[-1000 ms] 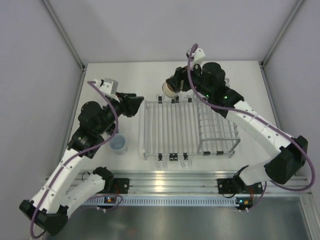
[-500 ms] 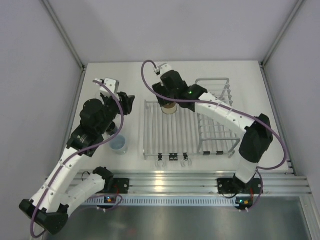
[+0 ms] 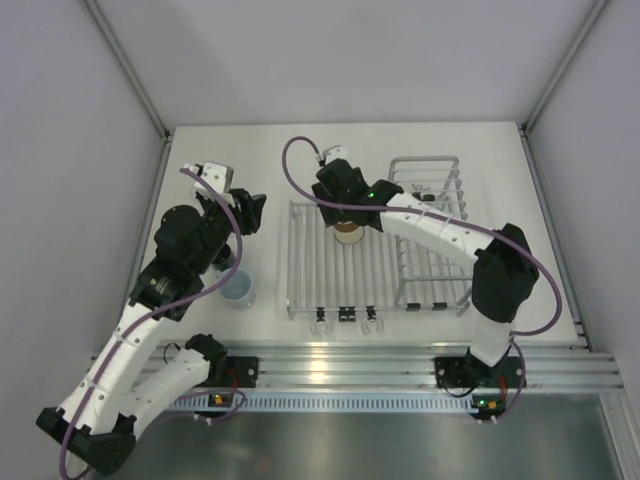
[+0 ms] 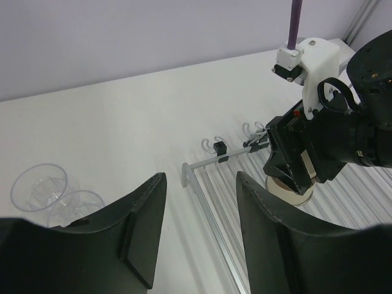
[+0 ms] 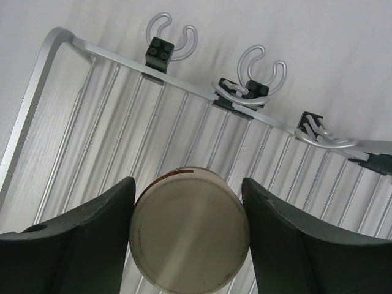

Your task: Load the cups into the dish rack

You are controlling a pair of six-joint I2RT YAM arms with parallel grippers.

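A white table fills the middle of the frame. Pale grey walls enclose it, with silver posts rising at the upper corners.

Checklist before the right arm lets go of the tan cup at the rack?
1. Right gripper holding tan cup: ok, fingers against both sides.
2. Cup over the dish rack flat bars: ok.
3. Cup upside down: ok, base faces the wrist camera.
4. Rim seated on the bars: cannot tell.
5. Left gripper clear of the rack: ok, open, off its left edge near the clear cup.
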